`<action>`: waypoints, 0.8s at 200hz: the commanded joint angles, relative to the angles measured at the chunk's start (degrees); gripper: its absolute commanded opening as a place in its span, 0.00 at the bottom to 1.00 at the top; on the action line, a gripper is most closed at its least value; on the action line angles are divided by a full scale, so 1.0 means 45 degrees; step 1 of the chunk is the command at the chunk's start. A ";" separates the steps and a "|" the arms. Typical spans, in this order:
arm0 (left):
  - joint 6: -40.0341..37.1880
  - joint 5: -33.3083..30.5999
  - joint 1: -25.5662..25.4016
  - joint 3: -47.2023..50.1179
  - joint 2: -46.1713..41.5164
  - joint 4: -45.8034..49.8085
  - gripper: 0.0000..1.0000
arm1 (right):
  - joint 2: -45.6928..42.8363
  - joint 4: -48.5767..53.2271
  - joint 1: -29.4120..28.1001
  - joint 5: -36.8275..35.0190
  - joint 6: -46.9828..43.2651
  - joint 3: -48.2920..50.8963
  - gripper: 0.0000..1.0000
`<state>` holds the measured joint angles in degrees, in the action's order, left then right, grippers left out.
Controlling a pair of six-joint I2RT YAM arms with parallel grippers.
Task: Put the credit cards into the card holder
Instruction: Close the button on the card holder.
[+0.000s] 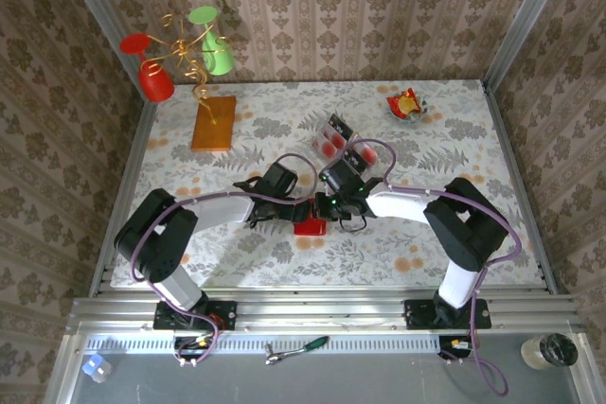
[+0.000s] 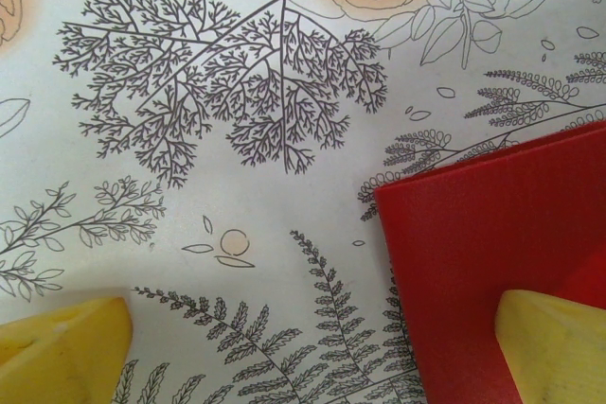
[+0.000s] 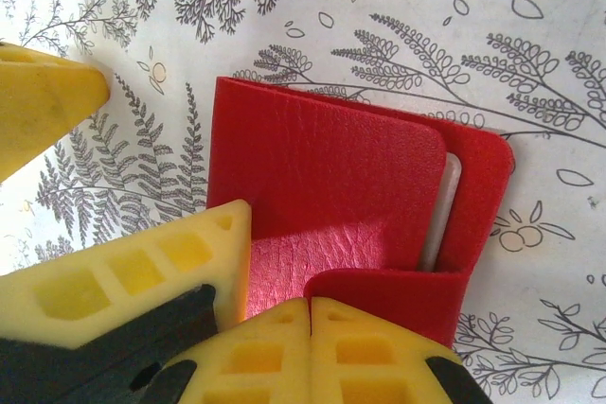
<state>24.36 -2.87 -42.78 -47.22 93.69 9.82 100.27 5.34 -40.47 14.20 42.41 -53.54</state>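
Note:
The red card holder (image 1: pixel 310 227) lies on the flower-print table between both grippers. My right gripper (image 3: pixel 311 314) is shut, its tips pinching a lifted flap at the near edge of the card holder (image 3: pixel 331 167); a pale edge shows inside the fold. My left gripper (image 2: pixel 308 357) is open and low over the table. One of its yellow fingers (image 2: pixel 554 347) rests over the card holder (image 2: pixel 492 234), the other finger (image 2: pixel 62 347) hangs over bare cloth. Some credit cards (image 1: pixel 331 135) lie farther back, more credit cards (image 1: pixel 365 156) beside the right arm.
An orange-brown block (image 1: pixel 214 122) with a wire stand holding a red cup (image 1: pixel 156 82) and a green cup (image 1: pixel 218 56) sits at the back left. A snack wrapper (image 1: pixel 406 104) lies at the back right. Walls enclose three sides.

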 commanded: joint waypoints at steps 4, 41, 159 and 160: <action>0.0161 0.0014 -0.0156 0.0379 0.0049 0.0248 1.00 | 0.0250 0.0658 -0.0208 -0.0388 0.0283 0.1047 0.00; 0.0161 -0.0006 -0.0159 0.0377 0.0040 0.0268 1.00 | 0.0137 0.0564 -0.0191 -0.0729 0.0564 0.1698 0.00; 0.0197 0.0014 -0.0236 0.0323 0.0254 0.0204 1.00 | -0.0589 0.1321 0.0058 -0.0558 -0.0088 -0.0717 0.00; 0.0204 0.0014 -0.0227 0.0330 0.0254 0.0192 1.00 | -0.0576 0.1317 0.0053 -0.0548 -0.0089 -0.0728 0.00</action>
<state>24.43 -3.31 -43.09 -47.22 93.69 9.78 98.50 7.60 -40.47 12.84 43.27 -54.30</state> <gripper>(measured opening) 0.999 0.067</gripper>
